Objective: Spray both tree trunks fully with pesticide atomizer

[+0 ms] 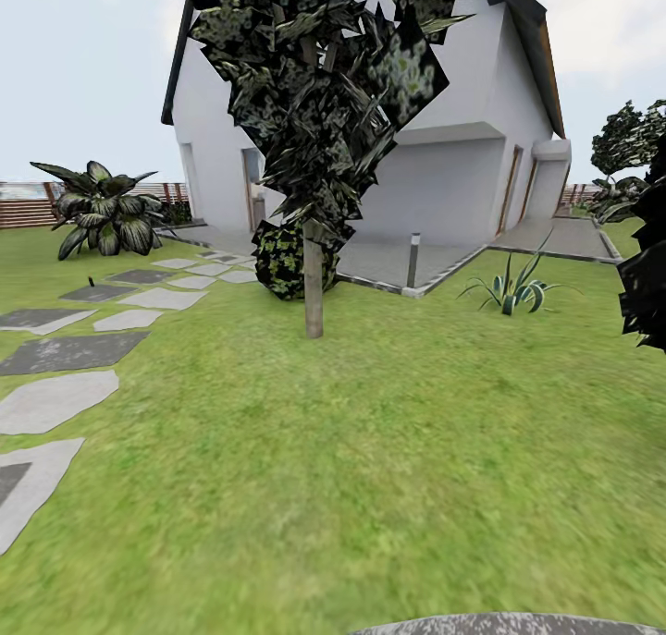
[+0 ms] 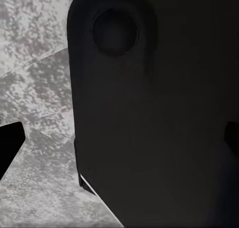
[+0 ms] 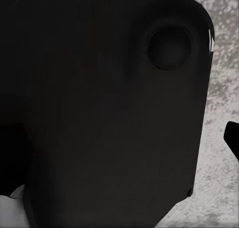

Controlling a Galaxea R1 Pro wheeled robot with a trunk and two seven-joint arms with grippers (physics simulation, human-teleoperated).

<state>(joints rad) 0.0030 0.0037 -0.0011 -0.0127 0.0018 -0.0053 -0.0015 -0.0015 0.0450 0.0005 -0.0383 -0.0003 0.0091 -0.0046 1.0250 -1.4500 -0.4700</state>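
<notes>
One tree stands mid-lawn straight ahead, with a bare pale tree trunk [image 1: 314, 288] and jagged dark foliage [image 1: 319, 90] above it. More dark foliage [image 1: 646, 288] juts in at the right edge, its trunk out of view. The pesticide atomizer cannot be made out for sure; a tiny dark object [image 1: 91, 282] stands on the grass by the stepping stones, too small to identify. The floor is green lawn [image 1: 370, 469]. My left gripper [image 2: 119, 141] and right gripper [image 3: 119, 138] sit close against a dark robot panel, fingertips [image 2: 10, 144] wide apart at the picture edges, holding nothing.
Grey stepping stones [image 1: 55, 399] run along the left toward a white house [image 1: 444, 173]. A round bush [image 1: 282, 261] sits behind the trunk, with a short post [image 1: 413, 261] and a spiky plant [image 1: 513, 288] to the right. A broad-leaf plant [image 1: 106, 210] and a slat fence [image 1: 23, 212] lie far left.
</notes>
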